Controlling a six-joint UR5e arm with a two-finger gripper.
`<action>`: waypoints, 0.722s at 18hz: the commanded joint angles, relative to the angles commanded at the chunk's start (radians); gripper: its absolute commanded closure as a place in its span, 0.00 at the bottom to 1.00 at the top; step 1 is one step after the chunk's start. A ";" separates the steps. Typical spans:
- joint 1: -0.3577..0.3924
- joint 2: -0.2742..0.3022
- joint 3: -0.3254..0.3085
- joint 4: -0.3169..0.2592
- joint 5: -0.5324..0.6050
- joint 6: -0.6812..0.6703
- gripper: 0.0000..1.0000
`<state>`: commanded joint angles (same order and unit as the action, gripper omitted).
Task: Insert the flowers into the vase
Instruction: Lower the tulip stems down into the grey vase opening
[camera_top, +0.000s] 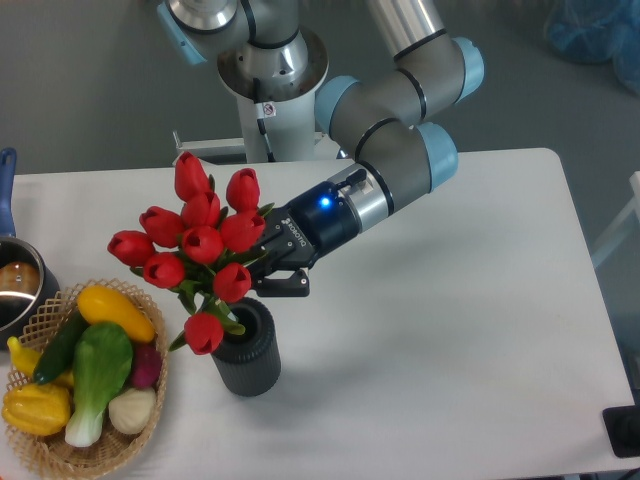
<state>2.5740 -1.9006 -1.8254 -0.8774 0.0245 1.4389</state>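
At the near left edge of the white surface (470, 330) sits a woven wicker basket (150, 395) holding a yellow pepper (35, 408), a green leafy vegetable (98, 375), a yellow squash (115, 312) and a purple piece (146, 365). Just right of the basket stands the dark grey ribbed vase (247, 355), upright, its round mouth open. The red tulip bunch (200, 245) hangs above and slightly left of that mouth, tilted; its lowest bud lies against the vase's left rim, and the leaves reach into the mouth area, though whether the stems are inside cannot be told. Just beyond the vase, the tool (272, 272) is clenched on the tulip bunch at its stems, coming in from the right. At the far left edge a metal pot (18, 285) with a blue handle shows partly.
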 joint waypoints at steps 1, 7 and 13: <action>0.000 -0.002 0.000 0.000 -0.002 0.000 0.82; -0.002 -0.023 -0.003 0.000 -0.015 0.002 0.82; -0.002 -0.040 -0.023 0.002 -0.011 0.003 0.82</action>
<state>2.5725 -1.9404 -1.8485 -0.8759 0.0138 1.4419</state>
